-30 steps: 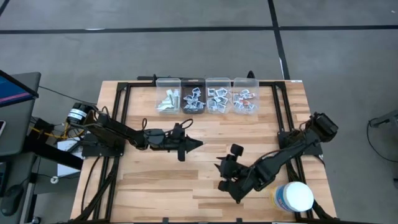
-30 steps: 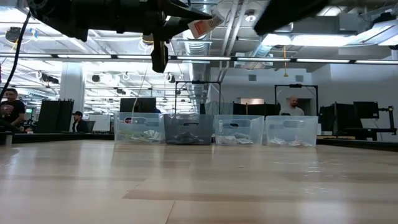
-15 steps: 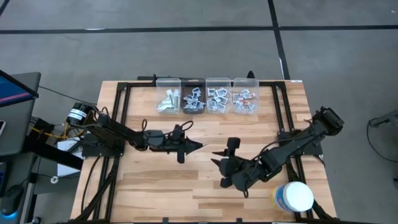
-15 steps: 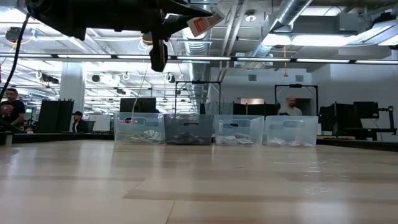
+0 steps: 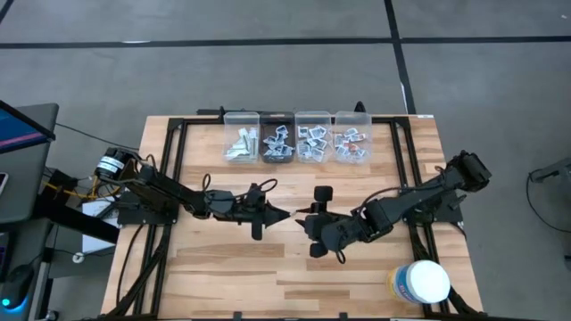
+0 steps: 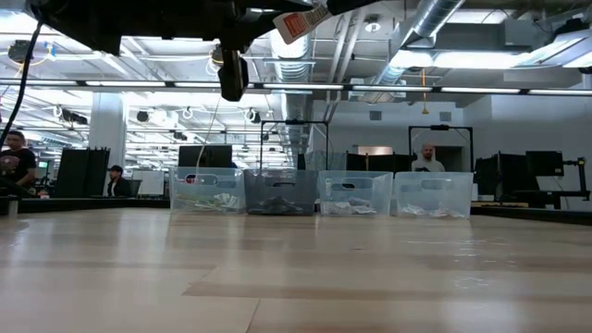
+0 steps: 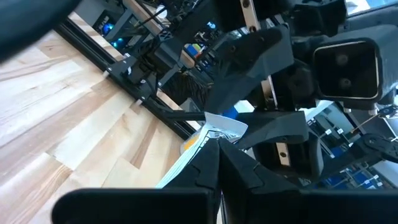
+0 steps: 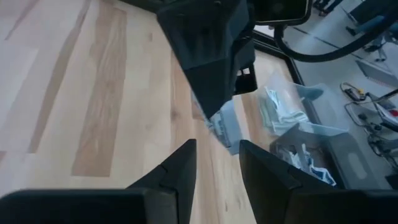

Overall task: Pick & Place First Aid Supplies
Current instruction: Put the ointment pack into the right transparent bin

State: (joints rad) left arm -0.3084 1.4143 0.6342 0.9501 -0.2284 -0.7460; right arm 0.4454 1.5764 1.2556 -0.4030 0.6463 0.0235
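left gripper (image 5: 287, 214): pinched shut on packet (image 6: 301, 22), mid-frame above the table | right gripper (image 5: 303, 223): fingers apart, facing it | packet: probably light, floppy; grip free edge

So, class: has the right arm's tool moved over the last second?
Yes. In the high view the right tool has swung away from the white tub, up toward the left tool at table centre.

A wooden table (image 5: 223, 267) carries three clear bins (image 5: 295, 136), a dark one and a white tub (image 5: 421, 282).
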